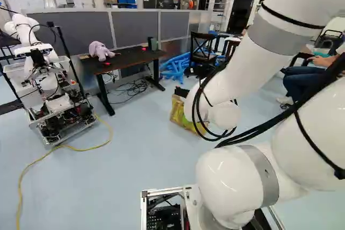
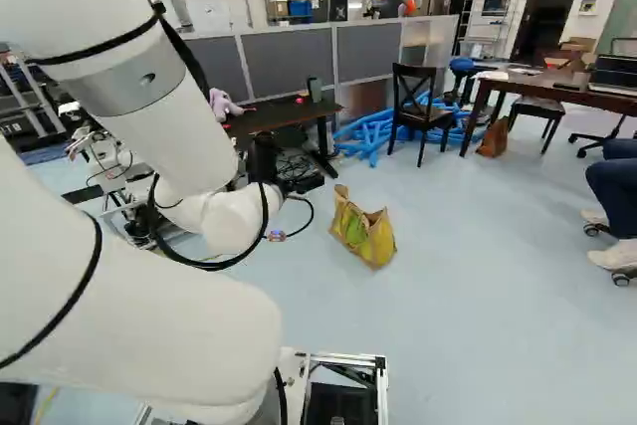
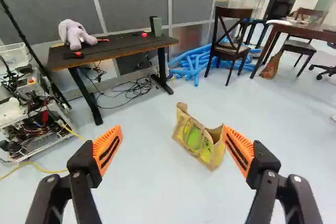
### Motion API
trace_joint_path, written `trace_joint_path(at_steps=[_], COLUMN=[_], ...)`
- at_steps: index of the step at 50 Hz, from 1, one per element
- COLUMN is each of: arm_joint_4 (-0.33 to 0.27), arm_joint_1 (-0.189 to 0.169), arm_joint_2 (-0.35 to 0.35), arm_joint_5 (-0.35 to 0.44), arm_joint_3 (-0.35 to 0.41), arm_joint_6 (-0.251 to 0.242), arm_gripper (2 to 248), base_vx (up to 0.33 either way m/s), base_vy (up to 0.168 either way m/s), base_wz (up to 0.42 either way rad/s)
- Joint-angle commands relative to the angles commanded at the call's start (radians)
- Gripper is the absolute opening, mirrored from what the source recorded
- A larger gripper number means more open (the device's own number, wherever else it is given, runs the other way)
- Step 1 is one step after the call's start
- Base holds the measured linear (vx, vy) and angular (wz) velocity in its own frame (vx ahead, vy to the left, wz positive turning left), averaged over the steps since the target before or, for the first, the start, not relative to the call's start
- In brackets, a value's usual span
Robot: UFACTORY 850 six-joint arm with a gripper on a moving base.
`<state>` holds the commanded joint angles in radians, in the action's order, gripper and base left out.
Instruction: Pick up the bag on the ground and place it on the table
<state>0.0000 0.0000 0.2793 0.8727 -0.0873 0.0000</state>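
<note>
Close in, reaching forward from the arm (image 2: 109, 296) with the gripper (image 3: 171, 130) spread wide, pads (image 3: 107, 149) well apart and pinching nothing. Past the fingertips, look for the bag (image 3: 202, 141) on the floor (image 3: 142, 182): ahead of the opening but off its centre, toward the right-hand finger, near edge almost in line with that tip. Standing slumped with mouth open and handles down one side; long axis slanting from far left to near right, so not square to the jaws. Probably calls for easing right and down, then turning the wrist to straddle the narrow width or catch the handles; come in unturned and perhaps push it over. Farther on, to the left, see the dark table (image 3: 115, 49) with a plush toy (image 3: 76, 34), likely the place to set down. Farther still, to the right, note a brown table (image 2: 523, 84); hard to rule out.
</note>
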Motion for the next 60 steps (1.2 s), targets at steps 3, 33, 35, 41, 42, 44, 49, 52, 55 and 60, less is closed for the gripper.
trace_joint_path(at_steps=[3, 33, 35, 41, 42, 44, 49, 52, 55, 60], arm_joint_4=[0.0, 0.0, 0.0, 0.0, 0.0, 0.0, 0.0, 0.0, 0.0, 0.0], arm_joint_1=[0.0, 0.0, 0.0, 0.0, 0.0, 0.0, 0.0, 0.0, 0.0, 0.0], arm_joint_2=[0.0, 0.0, 0.0, 0.0, 0.0, 0.0, 0.0, 0.0, 0.0, 0.0], arm_joint_5=[0.0, 0.0, 0.0, 0.0, 0.0, 0.0, 0.0, 0.0, 0.0, 0.0], arm_joint_3=[0.0, 0.0, 0.0, 0.0, 0.0, 0.0, 0.0, 0.0, 0.0, 0.0], arm_joint_6=[0.0, 0.0, 0.0, 0.0, 0.0, 0.0, 0.0, 0.0, 0.0, 0.0], arm_gripper=[247, 247, 247, 247, 247, 247, 247, 247, 247, 247], base_vx=[0.08, 0.09, 0.097, 0.095, 0.095, 0.088, 0.093, 0.094, 0.087, 0.095], base_vy=[-0.029, -0.031, -0.03, -0.035, -0.033, -0.028, -0.031, -0.032, -0.031, -0.021], base_wz=[-0.155, -0.164, -0.172, -0.174, -0.161, -0.161, -0.168, -0.169, -0.157, -0.091])
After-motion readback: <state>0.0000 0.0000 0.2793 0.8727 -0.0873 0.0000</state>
